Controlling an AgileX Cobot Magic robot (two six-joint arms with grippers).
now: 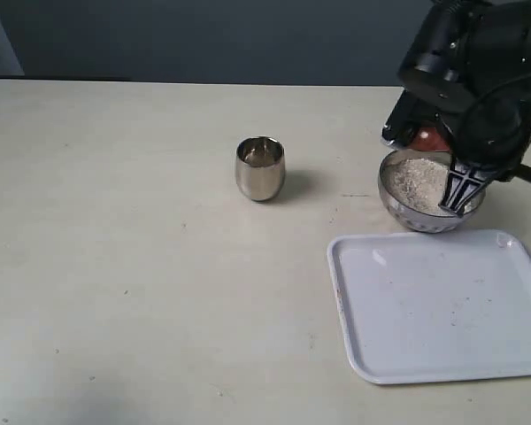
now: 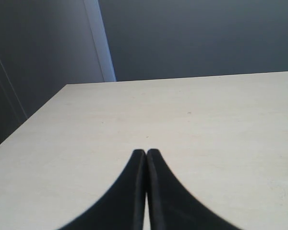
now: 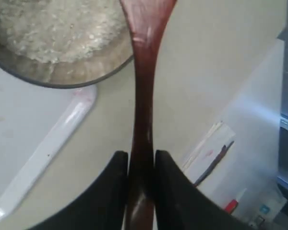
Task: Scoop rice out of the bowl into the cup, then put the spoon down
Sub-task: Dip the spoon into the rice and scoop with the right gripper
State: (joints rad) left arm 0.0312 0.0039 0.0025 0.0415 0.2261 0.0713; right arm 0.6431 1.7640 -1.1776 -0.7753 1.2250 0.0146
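Note:
The steel bowl (image 1: 405, 206) stands at the right of the table, heaped with white rice (image 1: 418, 180). In the right wrist view the bowl (image 3: 62, 79) and its rice (image 3: 53, 26) lie past the fingertips. My right gripper (image 3: 141, 154) is shut on the dark reddish-brown wooden spoon (image 3: 143, 96), pinching its thin handle; the scoop end points toward the bowl's rim. In the exterior view the right arm hangs over the bowl, its gripper (image 1: 460, 190) well above the table, and a bit of the spoon (image 1: 429, 138) shows. The small steel cup (image 1: 260, 167) stands apart at mid-table. My left gripper (image 2: 146, 152) is shut, holding nothing.
A white rectangular tray (image 1: 442, 305) lies just in front of the bowl, its corner (image 3: 48, 148) close under the spoon handle. The table's right edge runs close behind the right gripper, with papers and clutter beyond it.

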